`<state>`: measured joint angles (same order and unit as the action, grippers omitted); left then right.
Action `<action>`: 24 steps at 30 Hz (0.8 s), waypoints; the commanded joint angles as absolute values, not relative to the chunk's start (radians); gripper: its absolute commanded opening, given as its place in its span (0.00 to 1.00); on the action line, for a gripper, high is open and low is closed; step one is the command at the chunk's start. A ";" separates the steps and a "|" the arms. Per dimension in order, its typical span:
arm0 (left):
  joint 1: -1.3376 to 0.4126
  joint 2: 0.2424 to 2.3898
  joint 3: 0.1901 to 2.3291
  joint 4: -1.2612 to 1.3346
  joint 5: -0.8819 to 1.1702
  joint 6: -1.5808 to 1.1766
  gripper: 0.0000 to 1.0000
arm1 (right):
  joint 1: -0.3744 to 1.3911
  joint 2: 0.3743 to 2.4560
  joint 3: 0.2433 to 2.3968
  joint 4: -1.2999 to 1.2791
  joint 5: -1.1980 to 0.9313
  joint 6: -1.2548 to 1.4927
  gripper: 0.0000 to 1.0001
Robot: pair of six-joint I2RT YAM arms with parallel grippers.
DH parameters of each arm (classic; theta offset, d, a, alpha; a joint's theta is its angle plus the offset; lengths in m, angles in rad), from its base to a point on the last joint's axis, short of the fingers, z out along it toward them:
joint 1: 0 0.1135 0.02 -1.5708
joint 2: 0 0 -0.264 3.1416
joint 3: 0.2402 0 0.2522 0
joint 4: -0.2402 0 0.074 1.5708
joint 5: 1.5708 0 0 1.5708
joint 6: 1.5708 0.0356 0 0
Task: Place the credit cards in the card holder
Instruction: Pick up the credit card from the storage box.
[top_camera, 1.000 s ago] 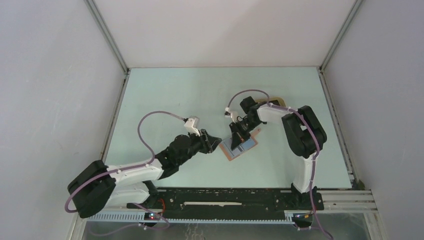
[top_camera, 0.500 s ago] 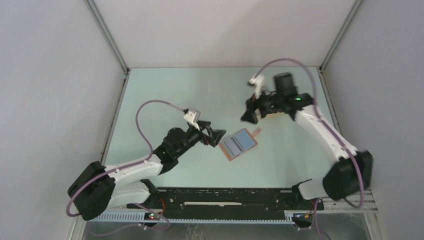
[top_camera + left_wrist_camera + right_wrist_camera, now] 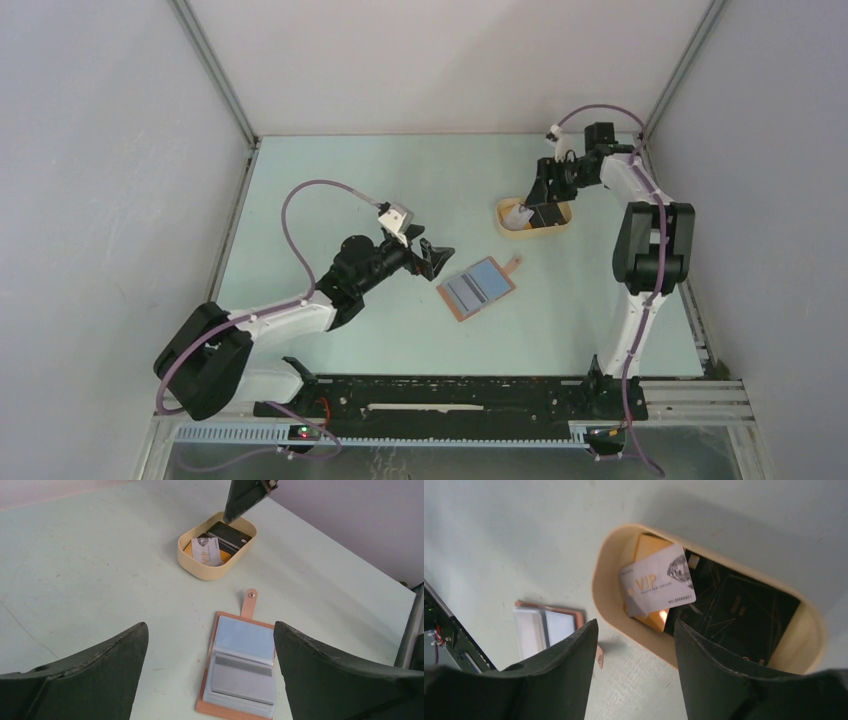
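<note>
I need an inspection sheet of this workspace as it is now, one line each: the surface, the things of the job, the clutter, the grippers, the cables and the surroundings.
Surface: pale green table, faint scuffs, nothing spilled.
Job's things: card holder lies open and flat, sleeves up, strap unfastened. The credit cards sit in the tan tray, with a silver VIP card on top.
Clutter: nothing seen.
Grippers: left gripper open, empty, beside the holder. Right gripper open, empty, above the tray.
Cables: left purple cable and right purple cable arch clear of holder and tray.
Surroundings: white walls, metal frame posts.
</note>
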<state>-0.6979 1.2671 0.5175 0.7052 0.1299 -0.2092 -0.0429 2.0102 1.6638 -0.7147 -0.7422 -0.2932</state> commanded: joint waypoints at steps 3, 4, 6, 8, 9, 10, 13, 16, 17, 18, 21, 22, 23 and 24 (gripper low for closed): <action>-0.696 1.285 0.510 0.815 0.184 -0.202 1.00 | -0.005 2.084 1.800 -0.834 -0.612 -0.262 0.57; -0.695 1.290 0.513 0.815 0.189 -0.205 1.00 | -0.002 2.101 1.808 -0.836 -0.604 -0.249 0.56; -0.696 1.292 0.514 0.812 0.189 -0.206 1.00 | -0.003 2.127 1.815 -0.838 -0.574 -0.230 0.53; -0.696 1.290 0.512 0.811 0.184 -0.207 1.00 | -0.003 2.138 1.811 -0.832 -0.564 -0.213 0.52; -0.695 1.289 0.512 0.811 0.182 -0.208 1.00 | -0.003 2.141 1.809 -0.828 -0.558 -0.205 0.51; -0.696 1.292 0.513 0.811 0.181 -0.210 1.00 | -0.003 2.145 1.807 -0.823 -0.556 -0.195 0.50; -0.695 1.298 0.517 0.810 0.184 -0.212 1.00 | -0.006 2.164 1.805 -0.816 -0.553 -0.172 0.49; -0.696 1.300 0.520 0.806 0.187 -0.212 1.00 | -0.006 2.182 1.805 -0.816 -0.553 -0.155 0.49; -0.696 1.302 0.520 0.805 0.188 -0.212 1.00 | -0.005 2.185 1.805 -0.814 -0.551 -0.153 0.49; -0.696 1.302 0.520 0.805 0.188 -0.212 1.00 | -0.005 2.189 1.807 -0.813 -0.551 -0.148 0.49; -0.696 1.302 0.522 0.805 0.189 -0.212 1.00 | -0.006 2.207 1.813 -0.810 -0.538 -0.137 0.49; -0.696 1.302 0.522 0.805 0.189 -0.212 1.00 | -0.006 2.213 1.815 -0.811 -0.538 -0.134 0.49; -0.696 1.302 0.522 0.805 0.191 -0.212 1.00 | -0.008 2.218 1.816 -0.811 -0.539 -0.131 0.49; -0.696 1.304 0.522 0.805 0.191 -0.212 1.00 | -0.008 2.221 1.818 -0.811 -0.542 -0.131 0.49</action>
